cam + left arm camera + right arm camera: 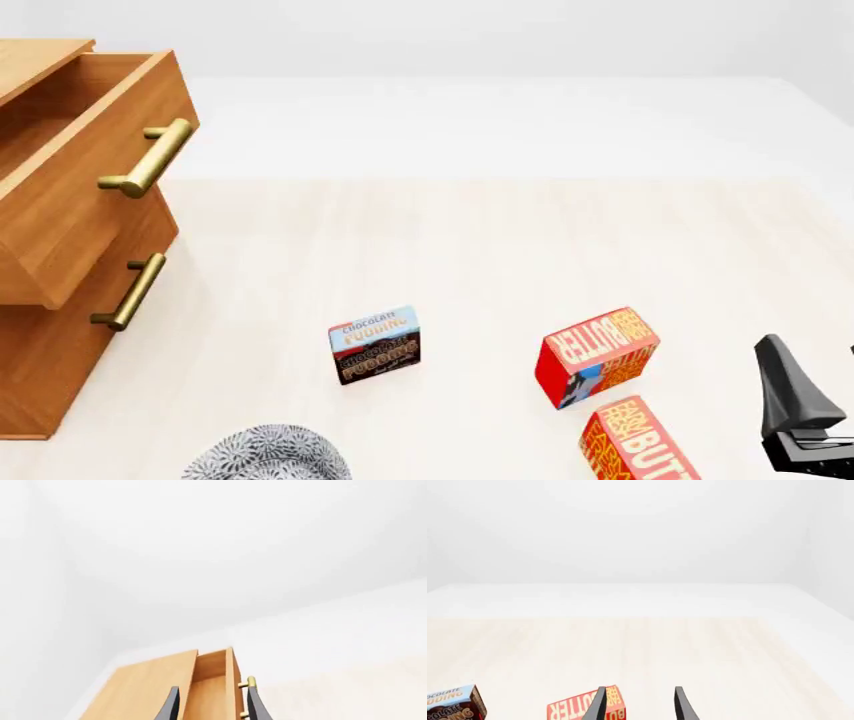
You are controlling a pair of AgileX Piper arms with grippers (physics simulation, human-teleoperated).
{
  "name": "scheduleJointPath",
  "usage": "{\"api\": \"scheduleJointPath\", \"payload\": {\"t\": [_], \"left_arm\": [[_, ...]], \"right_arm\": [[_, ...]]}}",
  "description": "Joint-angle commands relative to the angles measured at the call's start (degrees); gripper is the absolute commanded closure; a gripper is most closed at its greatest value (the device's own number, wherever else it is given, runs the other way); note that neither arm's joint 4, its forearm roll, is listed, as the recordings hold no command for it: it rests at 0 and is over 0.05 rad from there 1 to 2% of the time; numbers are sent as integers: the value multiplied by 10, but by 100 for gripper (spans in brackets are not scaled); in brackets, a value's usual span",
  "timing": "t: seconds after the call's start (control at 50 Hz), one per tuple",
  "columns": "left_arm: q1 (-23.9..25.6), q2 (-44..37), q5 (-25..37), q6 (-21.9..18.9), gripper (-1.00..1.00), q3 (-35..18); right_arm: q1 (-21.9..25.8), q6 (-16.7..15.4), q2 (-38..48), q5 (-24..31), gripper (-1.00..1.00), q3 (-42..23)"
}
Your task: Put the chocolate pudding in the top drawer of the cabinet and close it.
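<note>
The chocolate pudding (375,344) lies on the table in front of the cabinet (40,370), with its lettered light-blue and brown face up. It also shows at the edge of the right wrist view (450,705). The top drawer (80,170) is pulled out, and its brass handle (147,158) faces right. My right gripper (809,372) is open and empty at the near right, well right of the pudding. In its wrist view the gripper (639,706) points past a butter box. My left gripper (213,707) is open and empty, looking at the open drawer (210,685) from high up. It is out of the front view.
Two red-orange butter boxes (597,357) (638,440) stand between the pudding and my right gripper. A grey patterned round object (267,455) sits at the near edge, left of the pudding. A lower drawer's handle (130,292) shows below the open drawer.
</note>
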State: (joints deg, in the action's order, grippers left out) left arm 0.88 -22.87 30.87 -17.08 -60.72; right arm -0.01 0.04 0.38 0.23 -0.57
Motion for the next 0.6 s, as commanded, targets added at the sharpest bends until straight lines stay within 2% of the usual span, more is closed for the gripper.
{"api": "scheduleJointPath", "payload": {"t": [0.02, 0.08, 0.14, 0.28, 0.38, 0.44, 0.54, 0.6], "left_arm": [[-12, -95, 96, -8, -100, -151], [1, -115, 125, -9, -100, -190], [3, -129, 138, -14, -100, -201], [1, -190, 206, 9, -100, -271], [-9, -218, 244, 10, -100, -287], [-6, -245, 280, 36, -100, -311], [-13, -263, 308, 36, -100, -330], [-20, -279, 327, 53, -100, -340]], "right_arm": [[0, 0, 0, 0, -100, 0], [0, 0, 0, 0, -100, 0], [0, 0, 0, 0, -100, 0], [0, 0, 0, 0, -100, 0], [0, 0, 0, 0, -100, 0], [0, 0, 0, 0, -100, 0], [0, 0, 0, 0, -100, 0], [0, 0, 0, 0, -100, 0]]}}
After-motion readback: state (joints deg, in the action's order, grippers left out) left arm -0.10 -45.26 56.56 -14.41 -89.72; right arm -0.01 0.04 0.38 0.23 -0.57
